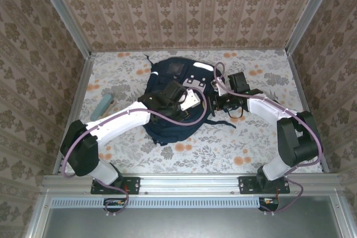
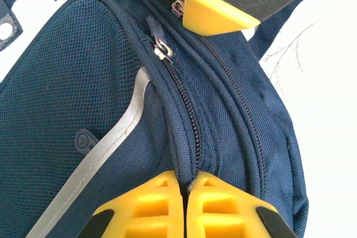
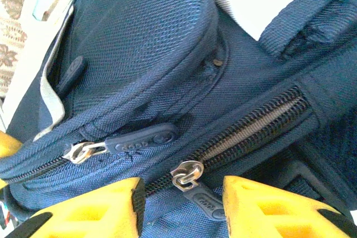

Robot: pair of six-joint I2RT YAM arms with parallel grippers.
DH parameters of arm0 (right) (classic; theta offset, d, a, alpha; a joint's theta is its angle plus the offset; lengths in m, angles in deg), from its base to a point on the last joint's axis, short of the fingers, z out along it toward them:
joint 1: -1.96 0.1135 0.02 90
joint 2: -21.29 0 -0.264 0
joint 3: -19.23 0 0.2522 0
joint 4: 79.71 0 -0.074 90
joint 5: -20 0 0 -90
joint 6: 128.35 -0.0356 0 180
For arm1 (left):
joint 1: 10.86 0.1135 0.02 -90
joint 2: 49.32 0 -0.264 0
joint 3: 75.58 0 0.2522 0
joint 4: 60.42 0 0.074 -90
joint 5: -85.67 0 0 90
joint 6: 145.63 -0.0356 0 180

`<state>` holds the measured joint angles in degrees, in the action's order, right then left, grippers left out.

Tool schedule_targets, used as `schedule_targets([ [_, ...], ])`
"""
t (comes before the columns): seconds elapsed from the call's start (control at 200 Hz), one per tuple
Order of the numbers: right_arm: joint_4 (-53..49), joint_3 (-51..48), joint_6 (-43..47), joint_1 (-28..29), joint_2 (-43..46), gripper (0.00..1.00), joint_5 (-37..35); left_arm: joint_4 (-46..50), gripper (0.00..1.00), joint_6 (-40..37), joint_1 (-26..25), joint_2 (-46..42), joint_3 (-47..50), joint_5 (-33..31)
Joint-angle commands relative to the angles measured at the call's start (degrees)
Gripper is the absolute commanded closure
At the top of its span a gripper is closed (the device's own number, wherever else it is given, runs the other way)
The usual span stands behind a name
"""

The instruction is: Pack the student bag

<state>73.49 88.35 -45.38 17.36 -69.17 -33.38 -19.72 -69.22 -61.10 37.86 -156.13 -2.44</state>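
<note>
The navy student bag (image 1: pixel 170 118) lies mid-table with both arms over it. My left gripper (image 2: pixel 187 185) is shut, its yellow fingertips pinching a fold of the student bag (image 2: pixel 83 98) right at a closed zipper seam (image 2: pixel 187 110). My right gripper (image 3: pixel 178 190) is open and low over the student bag (image 3: pixel 145 43). A silver zipper slider (image 3: pixel 187 174) and its dark rubber pull tab (image 3: pixel 203 200) lie between its fingers, untouched. To the right of that slider the zipper (image 3: pixel 262 126) gapes partly open. A second pull tab (image 3: pixel 139 137) lies on the pocket above. The right gripper's yellow finger (image 2: pixel 212 12) shows in the left wrist view.
A pale teal object (image 1: pixel 103 106) lies on the floral table left of the bag, beside the left arm. Dark straps (image 1: pixel 223 121) trail from the bag toward the right arm. Patterned walls close in the table on three sides.
</note>
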Motion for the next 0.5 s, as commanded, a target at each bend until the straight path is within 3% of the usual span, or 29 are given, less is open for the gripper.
schedule_targets([
  [0.0, -1.54, 2.19, 5.72, 0.14, -1.72, 0.56, 2.76, -1.62, 0.94, 1.33, 1.11, -2.94, -0.04, -1.02],
  [0.16, -3.87, 3.57, 8.13, 0.09, -4.14, 0.54, 1.6, -1.63, 0.95, 1.37, 1.2, -3.12, -0.27, -1.09],
  [0.295, -6.39, 3.8, 10.59, 0.11, -4.92, 0.48, 5.22, -1.71, 0.95, 1.67, 1.2, -3.15, -0.28, -1.15],
  [0.495, -5.28, 1.89, 11.66, -0.01, -2.94, 0.59, 8.64, -1.82, 0.96, 1.82, 1.22, -2.8, -0.39, -1.6],
])
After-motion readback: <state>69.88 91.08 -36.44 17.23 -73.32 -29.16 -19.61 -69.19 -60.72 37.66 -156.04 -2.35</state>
